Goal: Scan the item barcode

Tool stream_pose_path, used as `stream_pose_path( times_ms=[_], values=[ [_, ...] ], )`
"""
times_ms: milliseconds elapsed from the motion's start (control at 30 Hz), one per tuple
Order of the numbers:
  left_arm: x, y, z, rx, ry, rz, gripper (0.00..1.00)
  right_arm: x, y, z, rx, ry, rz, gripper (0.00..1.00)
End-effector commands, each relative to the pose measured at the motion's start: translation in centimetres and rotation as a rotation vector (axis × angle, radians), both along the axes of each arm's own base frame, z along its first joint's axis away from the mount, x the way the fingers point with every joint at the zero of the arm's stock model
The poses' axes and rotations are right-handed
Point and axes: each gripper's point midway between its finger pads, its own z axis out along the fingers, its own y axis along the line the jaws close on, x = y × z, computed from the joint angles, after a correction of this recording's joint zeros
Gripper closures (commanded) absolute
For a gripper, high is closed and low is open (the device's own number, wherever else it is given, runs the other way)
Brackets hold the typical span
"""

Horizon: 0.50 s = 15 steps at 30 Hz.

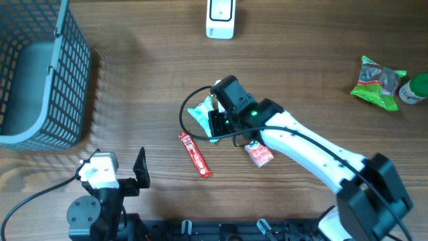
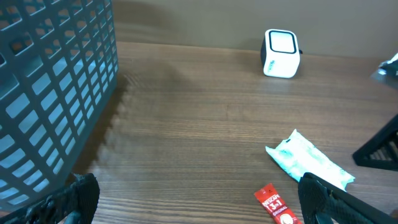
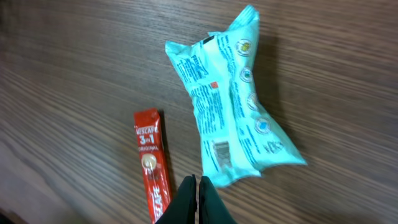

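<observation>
On the wood-grain brown table point(image 1: 147, 87), the crinkled pale turquoise plastic packet point(image 3: 233, 106) lies near centre, well apart from the white box-shaped scanner point(image 1: 221, 18) at the far edge. We see the right tool point(image 3: 196, 198) pressed together, pinching nothing, just beside the packet's lower end; the left tool point(image 2: 198, 199) stands spread.

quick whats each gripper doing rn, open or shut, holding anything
left gripper: open, holding nothing
right gripper: shut, holding nothing
</observation>
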Motion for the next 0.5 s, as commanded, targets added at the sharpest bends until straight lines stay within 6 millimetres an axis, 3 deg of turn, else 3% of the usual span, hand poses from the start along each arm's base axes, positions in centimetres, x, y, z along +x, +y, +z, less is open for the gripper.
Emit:
stream_pose_path(
  times_ms=[0, 100, 167, 367, 467],
  values=[
    [0.1, 0.1, -0.3, -0.006, 0.003, 0.007, 0.00, -0.5, 1.9, -3.2, 0.047, 0.120, 0.022, 0.96],
    [0.1, 0.1, -0.3, -0.006, 0.003, 0.007, 0.00, -0.8, 1.8, -6.9, 0.015, 0.217, -0.050, 0.96],
    [0.1, 0.1, -0.3, -0.006, 0.003, 0.007, 0.00, -1.3, 1.5, -8.2, -0.009, 0.254, -0.054, 0.96],
    [0.1, 0.1, -0.3, -0.006, 0.003, 0.007, 0.00, -2.2, 1.3, -8.8, -0.033, 0.284, -0.030, 0.96],
    [0.1, 0.1, -0.3, -0.006, 0.003, 0.007, 0.00, -2.4, 2.2, -8.2, 0.005, 0.276, 0.041, 0.96]
  ],
)
